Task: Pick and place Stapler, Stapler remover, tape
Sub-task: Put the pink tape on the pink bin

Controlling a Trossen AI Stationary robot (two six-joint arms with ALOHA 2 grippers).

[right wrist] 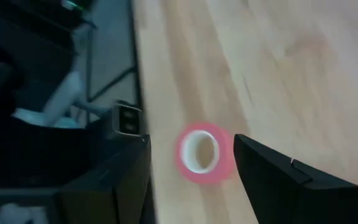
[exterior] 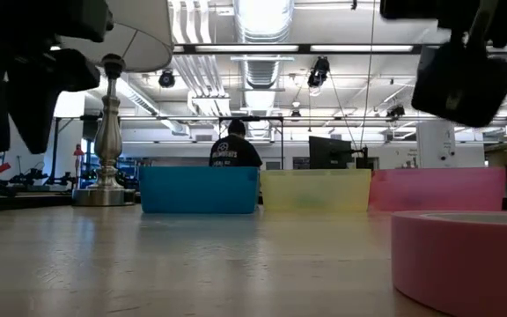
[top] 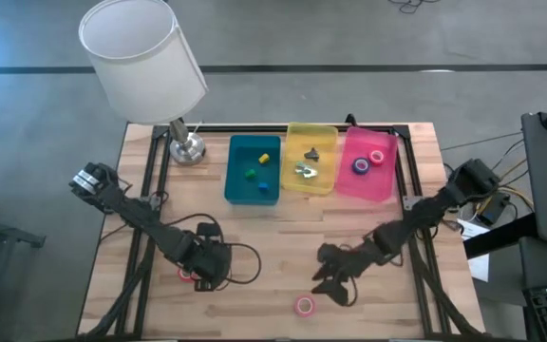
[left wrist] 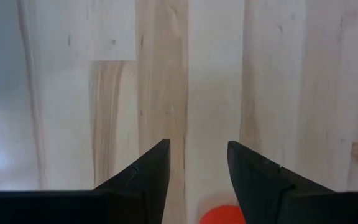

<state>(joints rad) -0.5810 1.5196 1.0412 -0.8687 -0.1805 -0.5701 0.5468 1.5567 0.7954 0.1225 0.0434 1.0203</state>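
Bare wood [top: 273, 237] surrounds the pink tape roll [top: 304, 305] near the table's front edge.

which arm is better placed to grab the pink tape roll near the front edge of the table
Right. In the right wrist view, the pink tape roll sits between the right gripper's open fingers; the left gripper is farther off.

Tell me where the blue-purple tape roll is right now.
In the high view, the blue-purple tape roll lies inside the pink bin at the table's far right, beside a red-pink roll.

Wooden table [top: 283, 237] carries a lamp [top: 186, 147], blue bin [top: 253, 169], yellow bin [top: 311, 158], pink bin [top: 368, 163] and two pink tape rolls [top: 304, 305]
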